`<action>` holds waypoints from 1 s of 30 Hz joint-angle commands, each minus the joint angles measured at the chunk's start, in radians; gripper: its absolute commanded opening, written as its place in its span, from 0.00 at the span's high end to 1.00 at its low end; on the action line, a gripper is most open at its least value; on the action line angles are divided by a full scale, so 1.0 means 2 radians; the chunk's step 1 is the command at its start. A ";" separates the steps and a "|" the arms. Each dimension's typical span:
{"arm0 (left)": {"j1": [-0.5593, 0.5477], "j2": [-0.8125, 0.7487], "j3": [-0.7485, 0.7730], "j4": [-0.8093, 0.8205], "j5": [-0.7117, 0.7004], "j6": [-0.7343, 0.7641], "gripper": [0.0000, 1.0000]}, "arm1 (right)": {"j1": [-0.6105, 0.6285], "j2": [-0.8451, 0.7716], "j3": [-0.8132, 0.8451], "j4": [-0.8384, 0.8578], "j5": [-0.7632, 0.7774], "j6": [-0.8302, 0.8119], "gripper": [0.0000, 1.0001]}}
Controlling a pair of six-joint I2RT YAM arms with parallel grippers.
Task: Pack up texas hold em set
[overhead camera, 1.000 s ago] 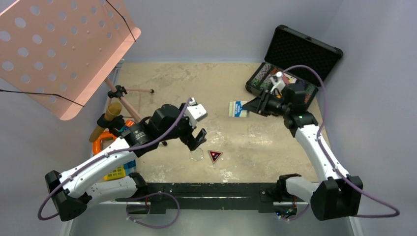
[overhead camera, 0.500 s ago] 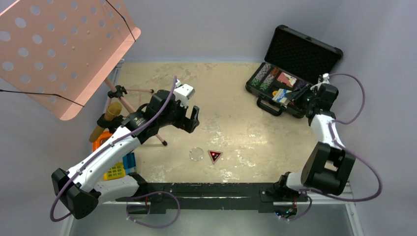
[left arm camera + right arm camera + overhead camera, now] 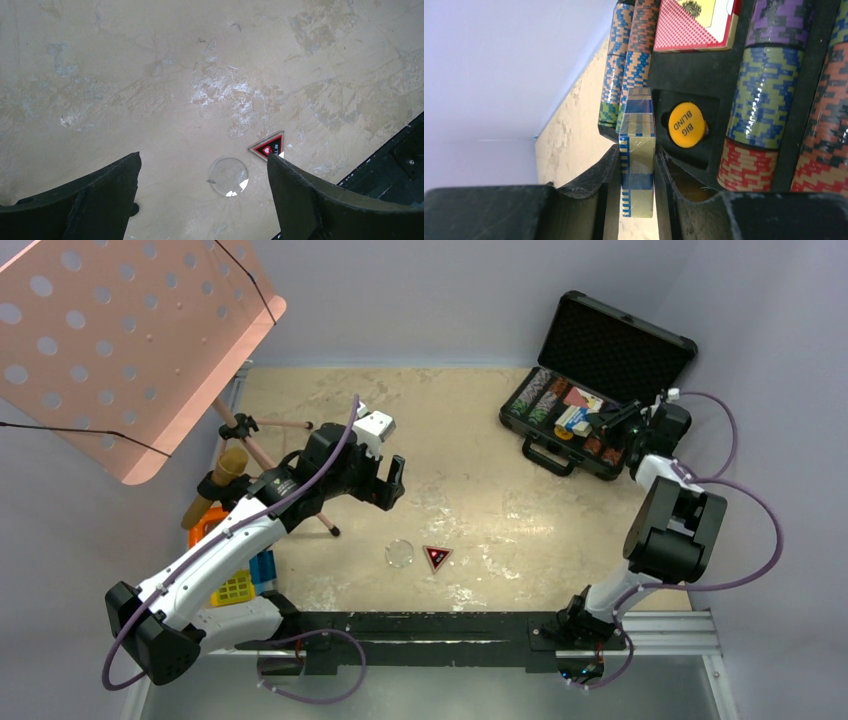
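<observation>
The black briefcase (image 3: pixel 620 345) stands open at the back right with rows of chips (image 3: pixel 764 95), a red deck (image 3: pixel 696 25) and an orange button (image 3: pixel 687 125) inside. My right gripper (image 3: pixel 600 425) is shut on the blue deck (image 3: pixel 638 150), holding it on edge over the case; the deck also shows in the top view (image 3: pixel 573 419). My left gripper (image 3: pixel 390 483) is open and empty above the table. A clear button (image 3: pixel 399 553) and a dark triangular marker (image 3: pixel 437 557) lie on the table; the left wrist view shows the clear button (image 3: pixel 228 176) and the marker (image 3: pixel 269 145) below the open jaws.
A pink perforated music stand (image 3: pixel 120 340) looms at the back left, its legs (image 3: pixel 275 455) on the table. Yellow, blue and orange items (image 3: pixel 235 580) sit at the left edge. A black rail (image 3: pixel 420 625) runs along the near edge.
My right gripper has carried the blue deck from mid-table to over the case and lowered it a little. My left arm moved sideways away from the clear button, then held still.
</observation>
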 commanded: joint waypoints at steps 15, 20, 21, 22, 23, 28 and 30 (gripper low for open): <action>-0.001 -0.002 0.015 0.005 -0.021 -0.006 0.00 | 0.014 0.042 0.032 0.032 0.028 0.022 1.00; -0.001 -0.002 0.015 0.004 -0.022 -0.006 0.00 | 0.026 0.061 0.040 0.029 0.039 0.021 1.00; -0.001 -0.002 0.017 0.003 -0.022 -0.005 0.01 | 0.027 0.066 0.042 0.031 0.039 0.024 1.00; -0.001 -0.003 0.016 0.003 -0.023 -0.005 0.01 | 0.029 0.070 0.042 0.035 0.038 0.027 1.00; -0.001 -0.003 0.016 0.003 -0.023 -0.005 0.00 | 0.030 0.074 0.042 0.038 0.038 0.029 1.00; -0.001 -0.004 0.016 0.002 -0.024 -0.004 0.01 | 0.034 0.083 0.046 0.028 0.057 0.019 1.00; -0.001 -0.004 0.016 0.002 -0.024 -0.004 0.01 | 0.034 0.084 0.050 0.017 0.065 0.009 1.00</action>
